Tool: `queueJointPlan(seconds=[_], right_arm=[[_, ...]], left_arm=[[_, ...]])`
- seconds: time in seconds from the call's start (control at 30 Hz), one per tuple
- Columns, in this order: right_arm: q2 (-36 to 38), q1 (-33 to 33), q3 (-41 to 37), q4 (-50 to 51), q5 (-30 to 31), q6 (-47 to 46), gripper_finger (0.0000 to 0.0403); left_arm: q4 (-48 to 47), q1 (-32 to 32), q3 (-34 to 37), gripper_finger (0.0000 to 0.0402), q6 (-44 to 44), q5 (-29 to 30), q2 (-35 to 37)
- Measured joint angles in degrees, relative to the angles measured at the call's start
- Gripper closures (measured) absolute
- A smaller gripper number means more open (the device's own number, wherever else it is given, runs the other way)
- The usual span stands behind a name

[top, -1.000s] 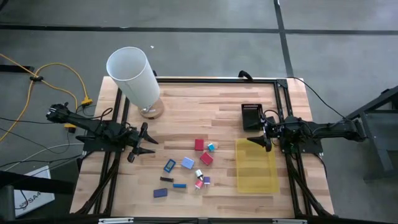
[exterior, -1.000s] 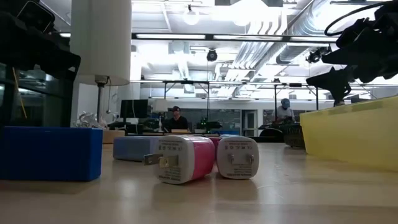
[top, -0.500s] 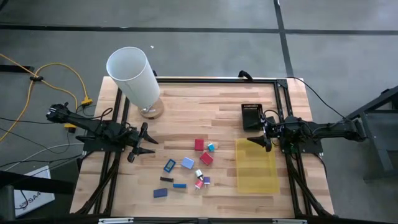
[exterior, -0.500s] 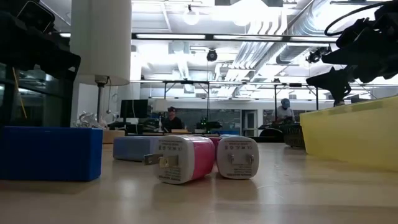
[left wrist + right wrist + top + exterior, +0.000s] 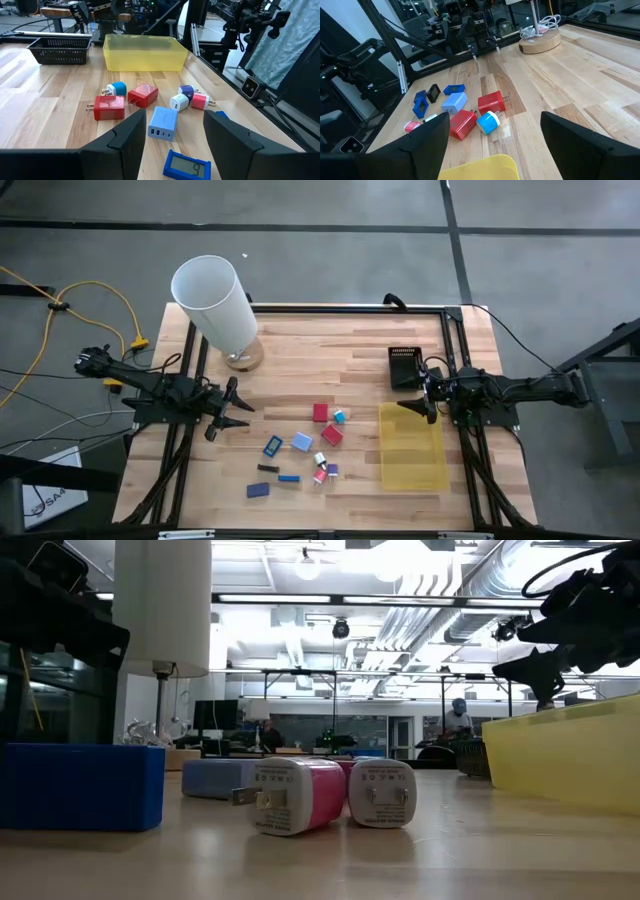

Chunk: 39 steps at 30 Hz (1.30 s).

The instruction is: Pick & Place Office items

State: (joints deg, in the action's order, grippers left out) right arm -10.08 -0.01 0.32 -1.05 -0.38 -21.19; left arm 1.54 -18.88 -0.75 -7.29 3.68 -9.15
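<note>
Left side of the worktop: the left pincer is parked w/ fingers spread apart and nothing gripped, pointed toward the middle. Just behind it a tall white cylinder is seen on a round wooden base, leaning in the high view.

Mid worktop: the office items are scattered in a loose cluster, all lying flat on the wood. Closest to the left pincer is a blue block w/ a small display, w/ a light blue charger block right beside it. Further along, 2 red plug blocks are seen w/ a cyan-and-white one just beside them. Nearer the front edge: a white plug, a pink one, a purple bit, a dark blue block, a thin blue piece and a small black piece.

Right side: a yellow translucent tray w/ nothing visible in it, and a black mesh basket behind it. The right pincer is held above the tray's far end, released wide, nothing grasped.
</note>
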Motion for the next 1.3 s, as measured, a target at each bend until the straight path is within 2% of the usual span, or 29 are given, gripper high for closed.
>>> queueJointPlan(seconds=[1.3], right_arm=[[0.0,0.0,0.0,0.0,0.0,0.0,0.0103]], left_arm=[[1.0,0.0,0.0,0.0211,0.0,0.0,0.0]])
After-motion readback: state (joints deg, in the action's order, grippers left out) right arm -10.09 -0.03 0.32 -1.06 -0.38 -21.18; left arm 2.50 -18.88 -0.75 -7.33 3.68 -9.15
